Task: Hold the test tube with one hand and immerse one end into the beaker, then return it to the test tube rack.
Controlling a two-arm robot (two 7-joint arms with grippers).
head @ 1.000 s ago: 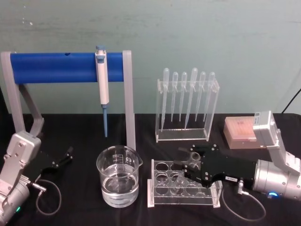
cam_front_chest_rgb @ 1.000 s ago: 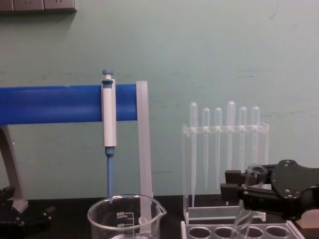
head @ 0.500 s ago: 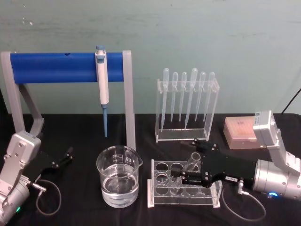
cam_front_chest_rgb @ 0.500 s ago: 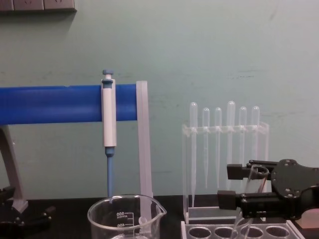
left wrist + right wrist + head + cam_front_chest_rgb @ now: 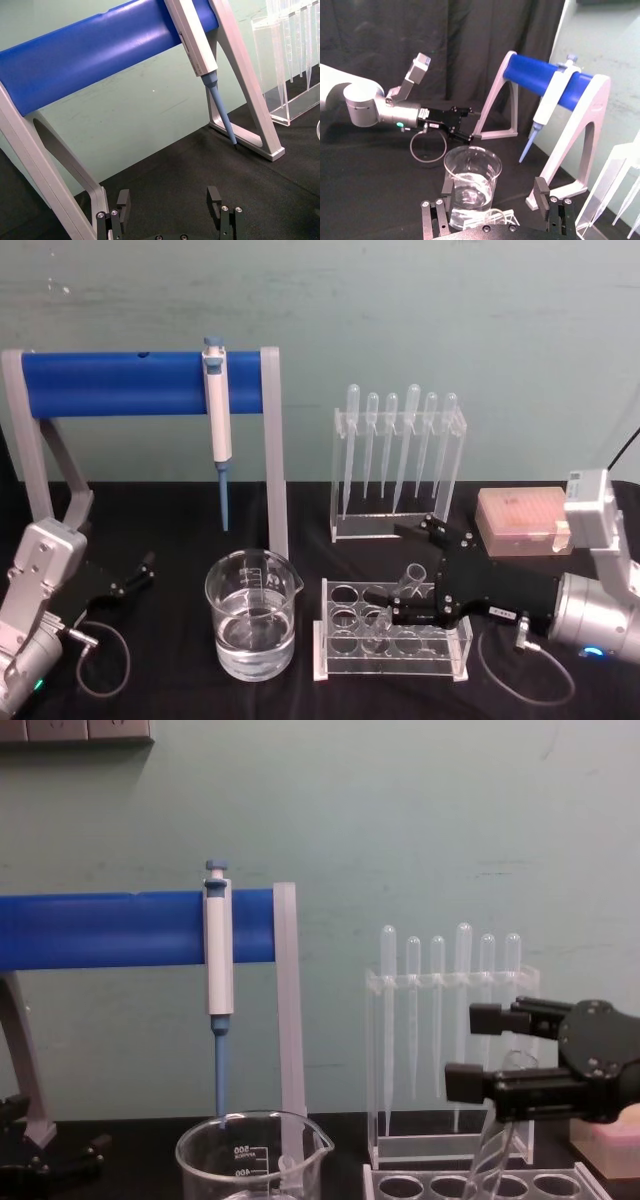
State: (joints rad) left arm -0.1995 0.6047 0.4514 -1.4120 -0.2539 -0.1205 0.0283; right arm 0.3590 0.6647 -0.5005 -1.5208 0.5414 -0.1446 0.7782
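Observation:
The test tube (image 5: 407, 579) leans in the clear rack (image 5: 345, 652), its rim up and to the right. My right gripper (image 5: 397, 574) is open, one finger on each side of the tube's top, touching nothing. From the chest the tube (image 5: 490, 1150) slants up behind the gripper (image 5: 459, 1050). The beaker (image 5: 252, 615), about half full of water, stands left of the rack; it also shows as beaker (image 5: 472, 182) and beaker (image 5: 250, 1160). My left gripper (image 5: 140, 570) rests open at the far left, its fingers (image 5: 215, 196) spread above the black cloth.
A blue-barred stand (image 5: 140, 382) holds a pipette (image 5: 217, 410) behind the beaker. A clear rack of plastic pipettes (image 5: 398, 455) stands behind the tube rack. A pink tip box (image 5: 520, 520) sits at the right, close to my right arm.
My right gripper has opened wider and risen a little. The test tube stays leaning in the rack. The left arm has not moved.

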